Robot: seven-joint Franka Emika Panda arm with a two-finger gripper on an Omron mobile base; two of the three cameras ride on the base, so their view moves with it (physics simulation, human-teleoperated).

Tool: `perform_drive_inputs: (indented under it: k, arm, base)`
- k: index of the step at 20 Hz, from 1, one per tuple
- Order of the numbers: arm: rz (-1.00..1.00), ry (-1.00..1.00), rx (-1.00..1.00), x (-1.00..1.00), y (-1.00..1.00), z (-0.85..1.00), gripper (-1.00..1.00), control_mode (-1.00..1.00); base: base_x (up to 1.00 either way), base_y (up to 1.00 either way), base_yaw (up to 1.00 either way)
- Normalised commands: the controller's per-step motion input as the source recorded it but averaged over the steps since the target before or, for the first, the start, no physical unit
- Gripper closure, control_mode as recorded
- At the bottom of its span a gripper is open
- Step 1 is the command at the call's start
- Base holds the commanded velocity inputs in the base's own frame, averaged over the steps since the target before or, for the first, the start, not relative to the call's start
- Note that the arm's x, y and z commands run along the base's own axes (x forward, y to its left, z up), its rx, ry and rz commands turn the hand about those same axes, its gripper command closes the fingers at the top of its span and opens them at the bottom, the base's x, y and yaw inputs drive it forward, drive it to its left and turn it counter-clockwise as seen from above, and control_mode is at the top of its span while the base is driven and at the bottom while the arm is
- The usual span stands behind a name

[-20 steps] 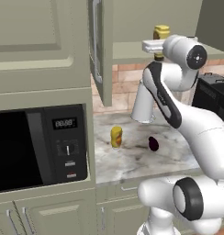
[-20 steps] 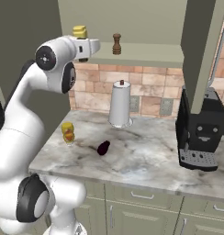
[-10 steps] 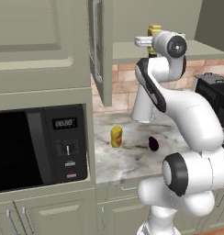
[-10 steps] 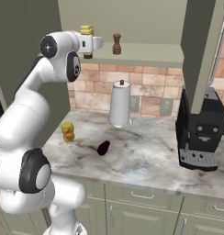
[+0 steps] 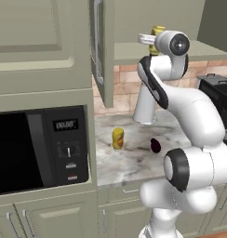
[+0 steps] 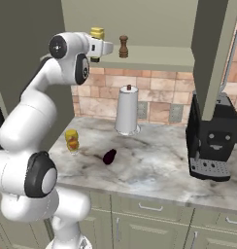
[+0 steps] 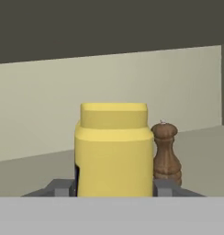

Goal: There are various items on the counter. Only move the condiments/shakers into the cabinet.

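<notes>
While the gripper (image 7: 114, 186) is raised to the cabinet (image 6: 154, 58) shelf, its jaws are clamped on the bright yellow bottle (image 7: 114, 149). A pepper shaker (image 6: 123, 46) stands on the shelf just right of it. An amber bottle (image 6: 72, 140) and eggplant (image 6: 109, 156) rest on the counter (image 6: 159, 168).

Even, shadowless rendered light; soft focus throughout; hand view dim overhead.

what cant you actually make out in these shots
- Gripper fingertips: hand view, cut off by the bottom edge, beside the yellow bottle.
- Yellow bottle's middle: right base view, behind the gripper.
- Pepper shaker: hand view, its left edge hidden by the bottle.
- Amber bottle: label too small to read.
</notes>
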Motion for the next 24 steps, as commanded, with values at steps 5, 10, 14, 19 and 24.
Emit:
perform_drive_inputs:
  k: [5, 10, 14, 19, 24]
  arm:
    - [0.0, -0.01, -0.01, 0.23, 0.0, -0.04, 1.0, -1.0]
    - [0.0, -0.11, -0.08, 0.31, 0.0, -0.2, 1.0, -1.0]
    - [0.0, -0.04, -0.05, 0.18, 0.0, -0.42, 1.0, -1.0]
    - [0.0, 0.0, 0.0, 0.25, 0.0, -0.16, 1.0, -1.0]
    - [0.0, 0.0, 0.0, 0.47, 0.0, -0.07, 1.0, -1.0]
  base:
    - [0.0, 0.0, 0.0]
    - [0.0, 0.0, 0.0]
    - [0.0, 0.0, 0.0]
    - [0.0, 0.0, 0.0]
    - [0.0, 0.0, 0.0]
